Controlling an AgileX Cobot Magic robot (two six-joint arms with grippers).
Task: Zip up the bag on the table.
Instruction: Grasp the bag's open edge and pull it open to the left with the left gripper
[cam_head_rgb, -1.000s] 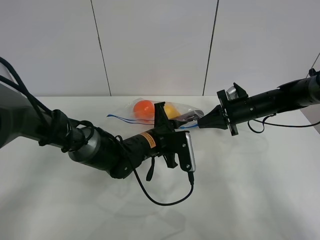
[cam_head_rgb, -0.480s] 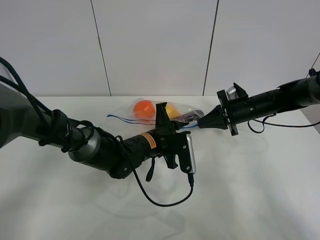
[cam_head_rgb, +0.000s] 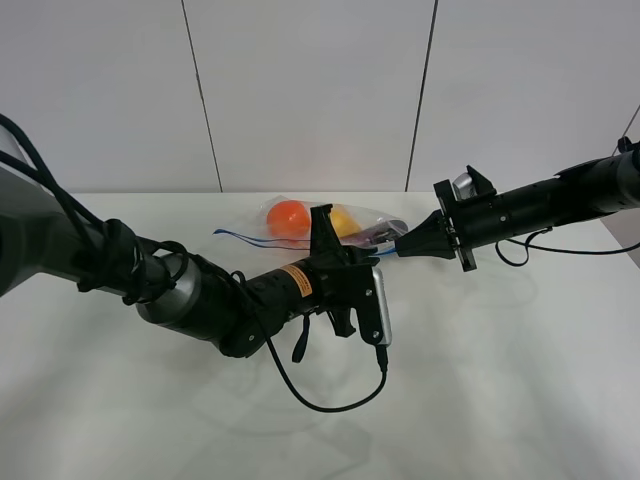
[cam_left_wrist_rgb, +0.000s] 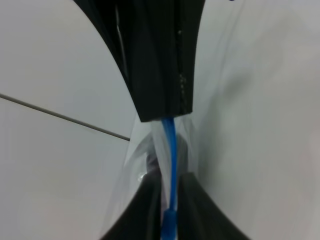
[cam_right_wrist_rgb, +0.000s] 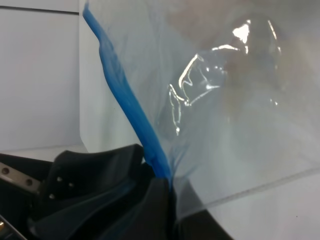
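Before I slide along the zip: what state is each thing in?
Left end effector, shut on zip strip.
Right end effector, shut on zip strip.
Zip strip, pinched by both; sealed or not, cannot tell.
Bag, lying on table, produce inside.

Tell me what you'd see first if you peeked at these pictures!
A black left arm and right arm meet over the white table, both with jaws pinched shut on one blue zip strip. The strip edges a clear bag at the table's far side, with a round orange toy glowing inside.
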